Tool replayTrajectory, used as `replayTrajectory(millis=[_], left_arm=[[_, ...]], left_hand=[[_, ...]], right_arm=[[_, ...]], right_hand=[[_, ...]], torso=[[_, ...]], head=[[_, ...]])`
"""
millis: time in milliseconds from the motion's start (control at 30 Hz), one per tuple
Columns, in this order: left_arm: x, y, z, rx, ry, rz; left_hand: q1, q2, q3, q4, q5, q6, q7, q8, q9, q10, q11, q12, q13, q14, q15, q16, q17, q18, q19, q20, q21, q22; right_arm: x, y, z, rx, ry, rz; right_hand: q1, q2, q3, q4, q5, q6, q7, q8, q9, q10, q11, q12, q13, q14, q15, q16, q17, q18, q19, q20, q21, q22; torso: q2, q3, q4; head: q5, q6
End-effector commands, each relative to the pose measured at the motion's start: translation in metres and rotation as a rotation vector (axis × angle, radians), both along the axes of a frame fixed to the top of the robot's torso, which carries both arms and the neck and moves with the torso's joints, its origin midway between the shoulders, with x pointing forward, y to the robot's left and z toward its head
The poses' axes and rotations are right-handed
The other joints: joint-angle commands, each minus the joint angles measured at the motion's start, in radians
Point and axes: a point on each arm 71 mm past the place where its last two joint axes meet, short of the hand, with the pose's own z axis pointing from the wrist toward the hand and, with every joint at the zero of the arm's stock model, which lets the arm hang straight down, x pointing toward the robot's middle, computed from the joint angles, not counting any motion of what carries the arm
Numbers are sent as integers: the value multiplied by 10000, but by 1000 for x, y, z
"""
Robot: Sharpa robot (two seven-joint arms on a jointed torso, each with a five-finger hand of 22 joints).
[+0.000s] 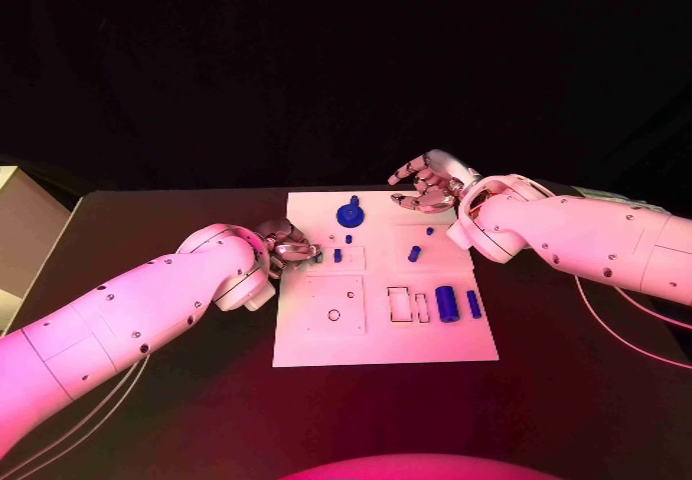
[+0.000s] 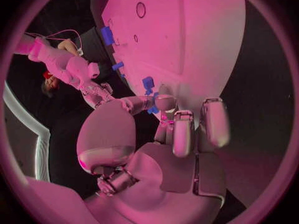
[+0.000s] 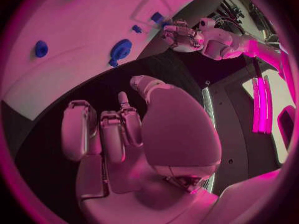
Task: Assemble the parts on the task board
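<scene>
Task board carries seven blue parts; left hand holds a small blue part; right hand holds nothing, fingers spread.

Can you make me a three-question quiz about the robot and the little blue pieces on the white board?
1. Where is the left hand?
A. at the task board's left edge
B. off the table
C. on the big cylinder

2. What colour are the parts, such as the round knob-like part and the big cylinder?
A. yellow
B. blue
C. green

3. What is the right hand holding?
A. the big cylinder
B. the whole board
C. nothing

Answers:
1 A: its fingers sit beside the board's left edge.
2 B: every piece looks blue.
3 C: its fingers are apart above the board's far edge.
</scene>
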Motion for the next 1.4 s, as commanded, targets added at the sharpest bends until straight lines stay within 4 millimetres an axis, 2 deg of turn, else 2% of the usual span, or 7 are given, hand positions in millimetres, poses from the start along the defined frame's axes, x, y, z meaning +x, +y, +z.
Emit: replayTrajectory(millis=[33, 200, 400, 667, 933, 1233, 1400], left_arm=[[-1, -3, 2, -604, 77, -104], [0, -2, 6, -1196, 372, -213], [1, 1, 11, -1585, 875, -461], [6, 11, 9, -1549, 1954, -859], [10, 20, 5, -1415, 2658, -862], [20, 23, 9, -1289, 2561, -391], [27, 19, 14, -1096, 2514, -350]], left_hand=[[107, 287, 1402, -1448, 34, -82, 2, 63, 53, -119, 3, -84, -111, 1040, -28, 65, 2633, -5, -87, -17, -53, -29], [151, 462, 1420, -1481, -101, -212, 68, 67, 108, -297, 60, -303, -476, 1022, 10, 34, 2576, 41, -218, 8, -202, -218], [303, 644, 988, -1386, -237, -529, 183, 77, 248, -657, 176, -484, -889, 933, 101, -106, 2321, 107, -433, 96, -433, -480], [1014, 527, 430, -1695, -231, -986, 364, -149, 275, -1137, 320, -612, -1344, 828, 225, -239, 2078, 191, -714, 210, -729, -807], [1605, 456, 85, -1893, -182, -1191, 520, -283, 290, -1706, 455, -831, -1860, 668, 339, -411, 1757, 273, -992, 323, -1009, -1114], [1901, 267, -53, -2080, -104, -1177, 588, -257, 345, -1793, 505, -703, -1813, 670, 382, -389, 1779, 267, -974, 369, -960, -1050], [1925, 245, -68, -2076, -67, -1119, 582, -250, 348, -1675, 499, -572, -1667, 714, 382, -335, 1875, 245, -906, 375, -879, -951]], right_arm=[[-1, 2, 0, -18, 16, 174], [-1, 1, 0, -19, 17, 170], [-1, 1, 0, -21, 20, 162], [-1, 2, 0, -17, 20, 180], [-2, 3, 0, 2, 20, 220], [-2, 5, 0, -8, 6, 262], [-2, 6, 0, -8, 3, 273]], right_hand=[[-108, -29, 38, -1, 37, 57, 15, -51, -16, 75, -12, 48, 1234, 1062, 21, 41, 2634, -98, 403, 70, 55, 365], [-130, -25, 70, -23, 40, 66, 15, -53, -15, 83, -11, 57, 1240, 1062, 21, 41, 2634, -102, 408, 70, 73, 383], [-140, -24, 76, -25, 39, 69, 16, -53, -15, 84, -11, 58, 1240, 1062, 21, 41, 2634, -100, 405, 70, 63, 374], [-149, -21, 83, -26, 40, 72, 16, -53, -15, 83, -11, 57, 1239, 1062, 22, 41, 2634, -98, 404, 70, 58, 370], [-149, -21, 83, -26, 40, 72, 16, -53, -15, 83, -11, 57, 1239, 1062, 22, 41, 2634, -98, 404, 70, 58, 370], [-149, -21, 83, -26, 40, 72, 16, -53, -15, 83, -11, 57, 1239, 1062, 22, 41, 2634, -98, 404, 70, 58, 370], [-163, -17, 103, -40, 42, 82, 15, -51, -13, 91, -12, 65, 1245, 1062, 21, 41, 2634, -98, 404, 70, 55, 369]], torso=[[-2, 1, -2], [-4, 2, 0], [-18, 9, 2], [1, 4, -6], [4, -5, 1], [9, -10, -1], [5, -4, -5]], head=[[0, 4], [-3, 4], [7, 26], [32, 77], [26, 55], [24, 43], [29, 37]])
